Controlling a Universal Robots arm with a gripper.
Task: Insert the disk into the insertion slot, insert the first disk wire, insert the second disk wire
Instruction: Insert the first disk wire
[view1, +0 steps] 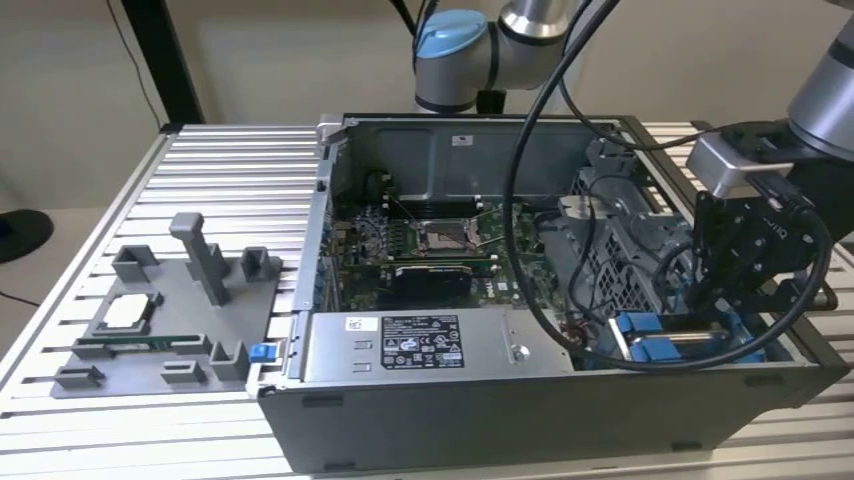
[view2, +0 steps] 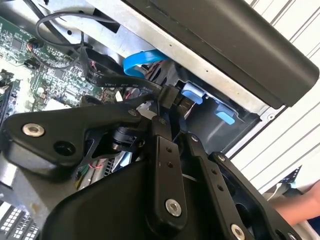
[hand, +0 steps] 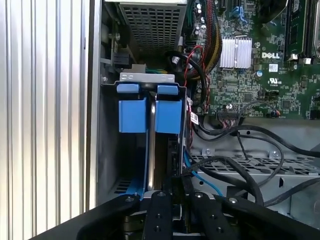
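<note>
The disk (hand: 150, 116), edge-on in its bright blue frame, sits inside the grey insertion slot (hand: 107, 150) at the case's corner on the exterior view's right. The same blue frame parts (view1: 651, 337) appear in the exterior view. My gripper (view1: 718, 312) hangs directly over that bay. In the second wrist view my gripper (view2: 170, 106) is shut on the black plug of a disk wire (view2: 102, 77), which trails back toward the motherboard. In the first wrist view my gripper (hand: 172, 194) is just above the disk's end, with black cables (hand: 235, 167) beside it.
A grey box with a label (view1: 407, 345) lies along the case front. A perforated cage (hand: 152, 25), a light blue ribbon cable (view2: 142, 60) and the motherboard (view1: 427, 250) crowd the bay. A grey fixture (view1: 160, 320) sits on the slatted table. A hand (view2: 300, 205) is near the case.
</note>
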